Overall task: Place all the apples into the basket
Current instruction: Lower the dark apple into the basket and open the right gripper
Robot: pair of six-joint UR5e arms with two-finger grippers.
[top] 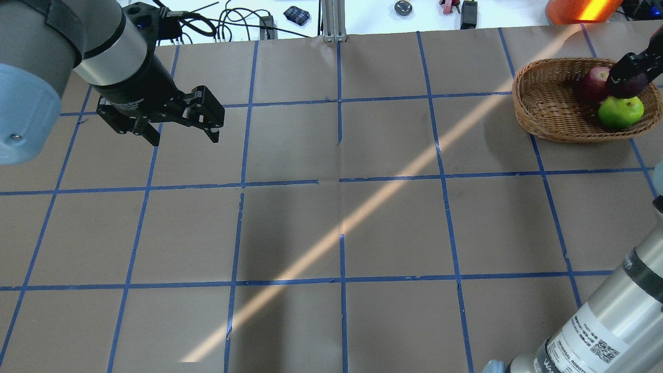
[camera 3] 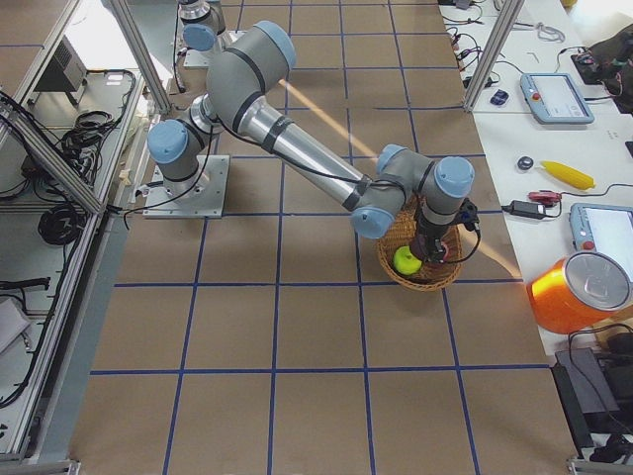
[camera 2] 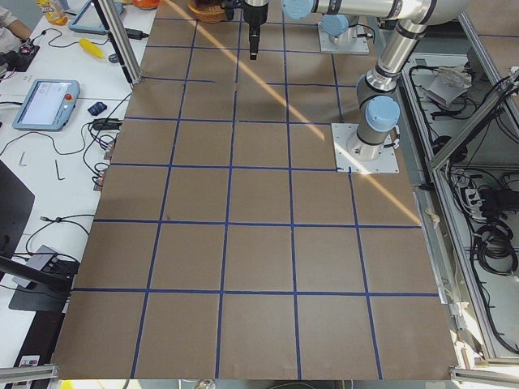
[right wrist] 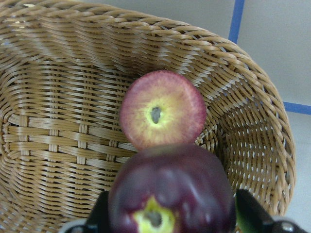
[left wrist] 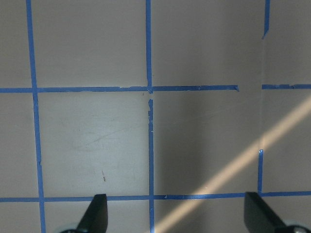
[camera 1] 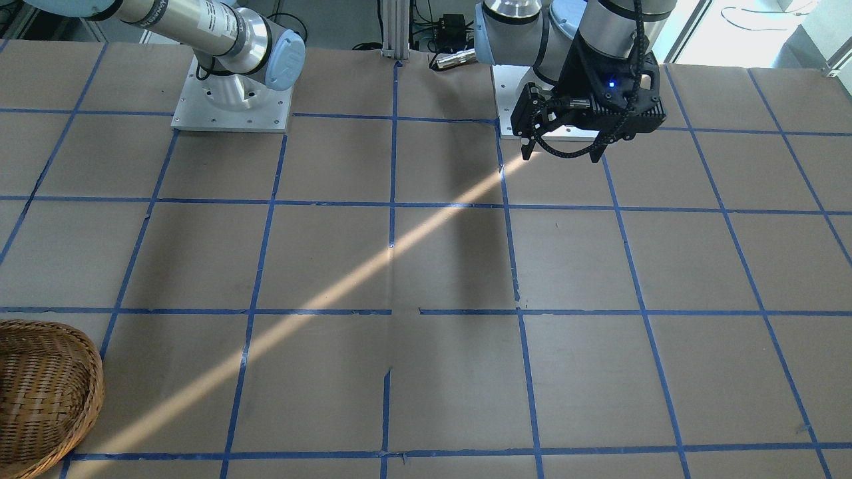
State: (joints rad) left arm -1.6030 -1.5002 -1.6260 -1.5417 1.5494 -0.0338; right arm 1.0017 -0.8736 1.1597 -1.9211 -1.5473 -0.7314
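Note:
The wicker basket (top: 538, 103) stands at the far right of the table and holds the red apple (top: 594, 82) and the lime-green apple (top: 620, 112). My right gripper (top: 629, 72) hangs over the basket, opening to release the dark purple apple (top: 633, 86). In the right wrist view the purple apple (right wrist: 170, 189) sits between the fingers (right wrist: 99, 216), above the red apple (right wrist: 163, 109) on the basket floor (right wrist: 63, 145). My left gripper (top: 184, 132) is open and empty, well above the table at the far left. The left wrist view shows only its fingertips (left wrist: 97, 213) over bare paper.
The table is brown paper with a blue tape grid. The basket's corner also shows at the lower left of the front-facing view (camera 1: 40, 392). Beyond the table's far edge lie cables, an orange container (top: 580, 10) and teach pendants (camera 3: 554, 94).

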